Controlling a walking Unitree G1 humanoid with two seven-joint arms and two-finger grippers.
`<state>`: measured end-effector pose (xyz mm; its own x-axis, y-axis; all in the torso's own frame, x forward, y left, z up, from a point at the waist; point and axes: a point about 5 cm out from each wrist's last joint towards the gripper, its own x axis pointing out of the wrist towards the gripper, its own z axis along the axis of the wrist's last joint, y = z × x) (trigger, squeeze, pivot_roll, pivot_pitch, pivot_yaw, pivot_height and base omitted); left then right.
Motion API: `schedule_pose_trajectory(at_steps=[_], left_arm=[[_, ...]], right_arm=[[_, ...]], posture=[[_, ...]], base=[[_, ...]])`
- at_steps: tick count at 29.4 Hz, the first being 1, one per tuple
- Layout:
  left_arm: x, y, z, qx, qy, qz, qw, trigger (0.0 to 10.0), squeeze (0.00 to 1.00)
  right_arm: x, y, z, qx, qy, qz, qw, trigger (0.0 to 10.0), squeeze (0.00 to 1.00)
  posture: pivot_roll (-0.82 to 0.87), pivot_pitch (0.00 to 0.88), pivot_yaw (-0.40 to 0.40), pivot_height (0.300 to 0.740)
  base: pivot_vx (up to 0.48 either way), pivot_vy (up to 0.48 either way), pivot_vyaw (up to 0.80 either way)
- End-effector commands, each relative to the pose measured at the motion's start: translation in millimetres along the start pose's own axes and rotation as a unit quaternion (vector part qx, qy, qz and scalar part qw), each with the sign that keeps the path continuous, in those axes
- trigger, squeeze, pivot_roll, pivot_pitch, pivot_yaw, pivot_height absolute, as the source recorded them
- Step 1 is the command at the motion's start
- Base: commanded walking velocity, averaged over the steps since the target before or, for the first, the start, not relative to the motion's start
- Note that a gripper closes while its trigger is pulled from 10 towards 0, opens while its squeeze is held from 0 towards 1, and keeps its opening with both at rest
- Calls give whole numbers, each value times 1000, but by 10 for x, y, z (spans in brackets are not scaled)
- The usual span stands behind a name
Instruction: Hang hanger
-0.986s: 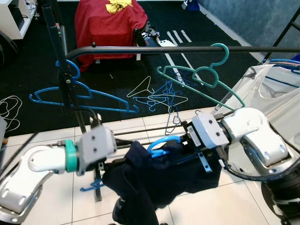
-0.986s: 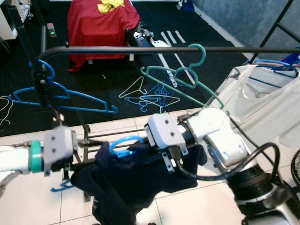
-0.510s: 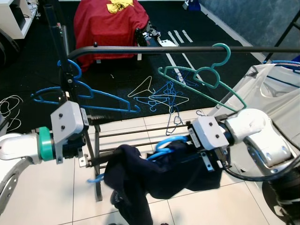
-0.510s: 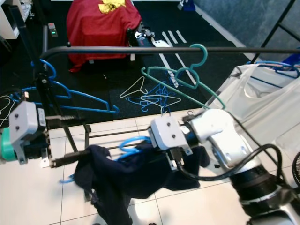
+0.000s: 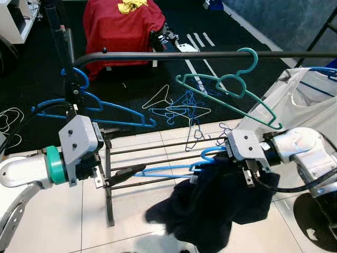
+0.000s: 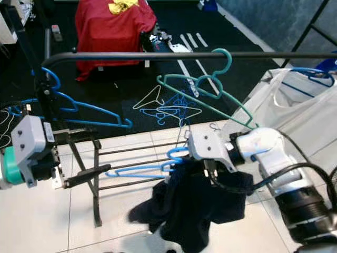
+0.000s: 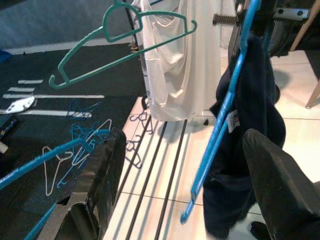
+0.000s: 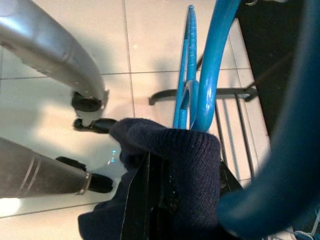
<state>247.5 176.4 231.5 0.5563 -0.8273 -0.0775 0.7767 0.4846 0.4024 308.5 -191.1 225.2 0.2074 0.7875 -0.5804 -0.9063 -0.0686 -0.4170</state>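
Note:
A blue hanger (image 5: 167, 169) carries a dark navy garment (image 5: 221, 208) that hangs bunched at its right end. My right gripper (image 5: 224, 159) is shut on the hanger at its hook (image 5: 210, 153), with navy fabric (image 8: 172, 150) pinched between the fingers. The hanger's bare left arm points toward my left gripper (image 5: 134, 171), which is open and apart from it. In the left wrist view the hanger (image 7: 225, 107) hangs between and beyond the spread fingers (image 7: 107, 170). The black rail (image 5: 184, 54) runs overhead, above both grippers.
A teal hanger (image 5: 231, 87) and a blue one (image 5: 95, 108) hang on the rail. A white garment (image 5: 310, 100) hangs at the right. Low rack bars (image 5: 158, 150) cross under the grippers. Loose hangers (image 5: 179, 110) and a red-covered object (image 5: 124, 23) lie beyond on dark carpet.
My left gripper let go of the garment and drew back left. The right gripper carried the hanger right. The garment slid off the left arm and now bunches at the right.

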Motion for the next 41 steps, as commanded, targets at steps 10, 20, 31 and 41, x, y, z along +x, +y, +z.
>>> schedule_pose_trajectory(at_steps=[10,20,31,41], left_arm=[[153,-282,-413,-118,61,91,987,10000,0],[306,-359,-479,-8,63,142,988,10000,0],[436,-257,-453,-24,39,142,989,10000,0],[207,-386,-499,23,76,20,997,10000,0]], right_arm=[[-264,-243,417,-55,-83,-63,993,0,0],[-410,-369,703,-72,-145,-80,984,0,0],[-453,-432,918,-91,-173,-55,979,0,0],[-433,-497,947,-91,-174,-45,980,0,0]], posture=[[-17,87,41,740],[-26,83,45,740],[-38,93,25,740],[-34,123,-1,740]], base=[[0,0,0],[0,0,0],[0,0,0],[0,0,0]])
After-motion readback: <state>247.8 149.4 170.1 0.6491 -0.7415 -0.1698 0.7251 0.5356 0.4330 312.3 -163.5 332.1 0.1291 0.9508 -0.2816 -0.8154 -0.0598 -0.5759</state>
